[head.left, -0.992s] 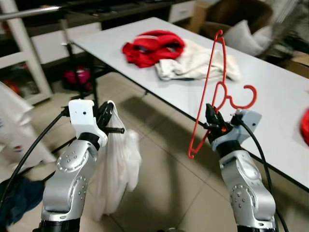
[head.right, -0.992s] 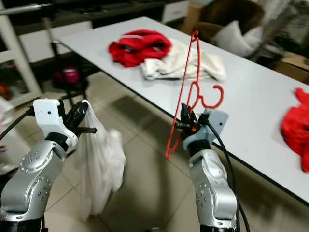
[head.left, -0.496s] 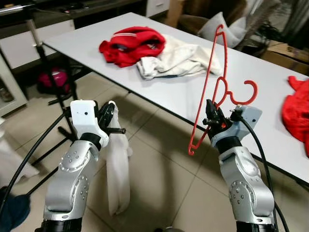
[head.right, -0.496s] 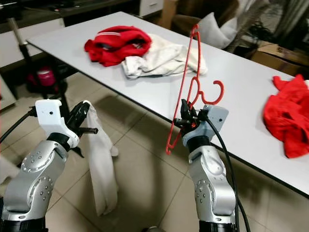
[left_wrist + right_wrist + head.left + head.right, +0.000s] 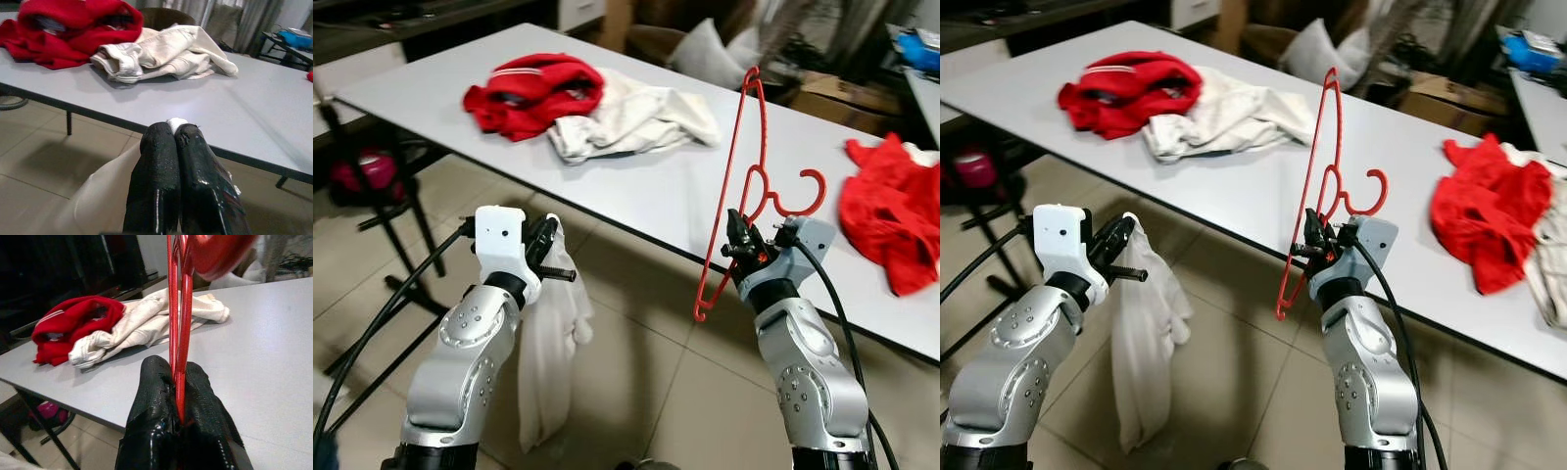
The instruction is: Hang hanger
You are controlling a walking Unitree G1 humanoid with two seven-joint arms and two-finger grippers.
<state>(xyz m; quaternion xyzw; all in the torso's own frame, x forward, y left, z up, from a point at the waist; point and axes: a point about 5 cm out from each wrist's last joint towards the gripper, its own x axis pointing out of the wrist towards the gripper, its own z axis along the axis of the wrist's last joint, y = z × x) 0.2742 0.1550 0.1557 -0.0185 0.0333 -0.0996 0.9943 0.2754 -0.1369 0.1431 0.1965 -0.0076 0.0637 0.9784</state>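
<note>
My right gripper [image 5: 737, 248] is shut on a red plastic hanger [image 5: 734, 191], held upright in front of the white table [image 5: 666, 196] with its hook [image 5: 803, 196] curling toward the right. In the right wrist view the hanger's bars [image 5: 177, 323] rise from between the black fingers [image 5: 156, 396]. My left gripper [image 5: 551, 257] is shut on a white garment [image 5: 548, 362] that hangs down toward the tiled floor. A bit of white cloth [image 5: 176, 122] pokes out between the left fingertips [image 5: 159, 147].
On the table lie a red garment [image 5: 524, 93] and a cream garment [image 5: 631, 117] at the far left, and another red garment [image 5: 891, 211] at the right. A dark stand [image 5: 372, 211] with legs is on the floor at the left. Boxes and cushions sit behind the table.
The camera has swung to the right, so the table's clothes slid left and the right red garment came fully into view. Both grippers keep their holds.
</note>
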